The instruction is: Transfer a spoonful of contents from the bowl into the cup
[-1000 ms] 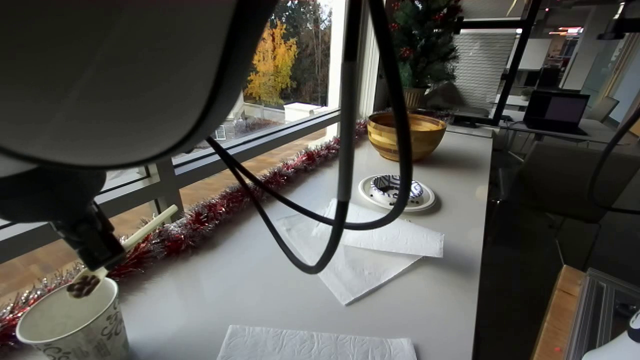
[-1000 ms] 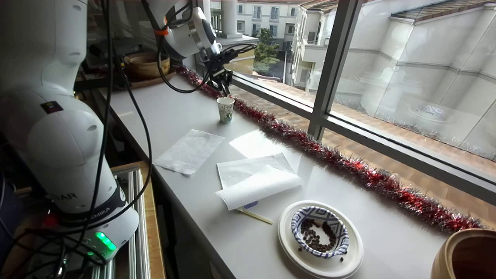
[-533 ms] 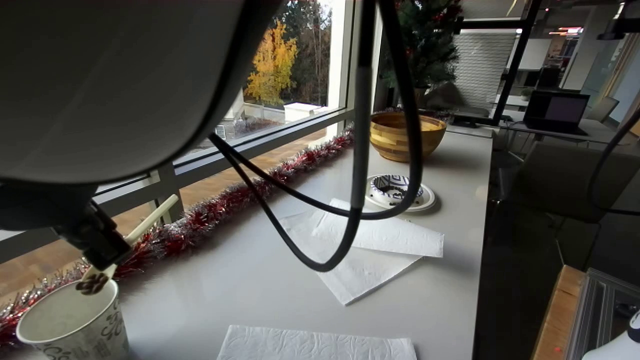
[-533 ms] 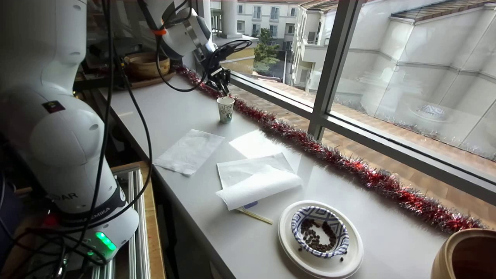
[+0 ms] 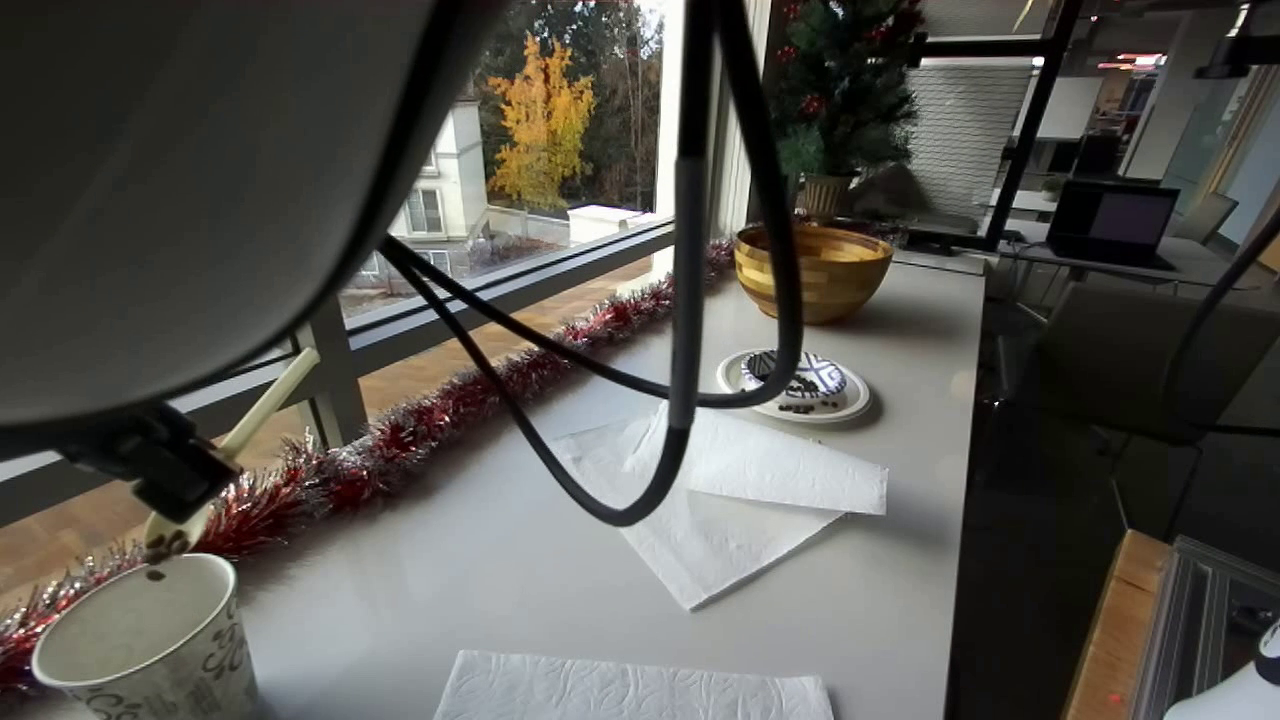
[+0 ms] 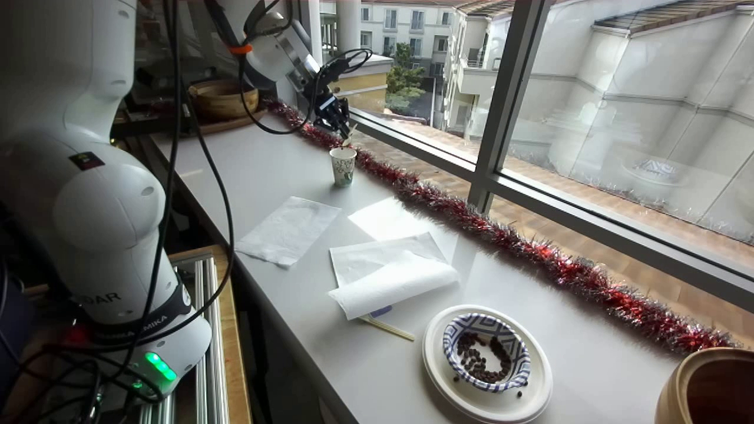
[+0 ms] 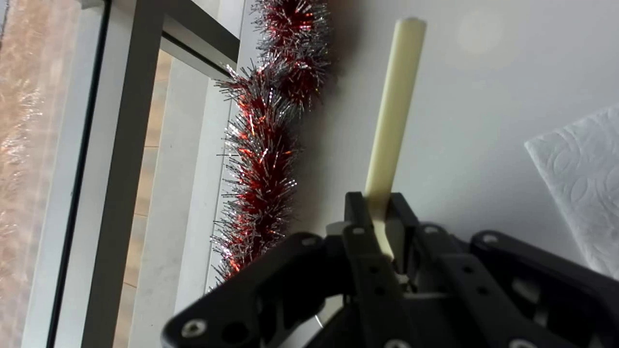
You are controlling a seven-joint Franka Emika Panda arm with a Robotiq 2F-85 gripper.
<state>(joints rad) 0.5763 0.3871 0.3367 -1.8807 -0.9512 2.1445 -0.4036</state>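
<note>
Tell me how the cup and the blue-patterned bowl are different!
The cup is tall; the bowl is low and wide. The cup stands right on the table; the bowl sits on a plate. The cup has curly patterns; the bowl has blue angular lines. Both have open tops.

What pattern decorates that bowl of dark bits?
The bowl has angular blue lines on white, clearest in an exterior view.
</note>
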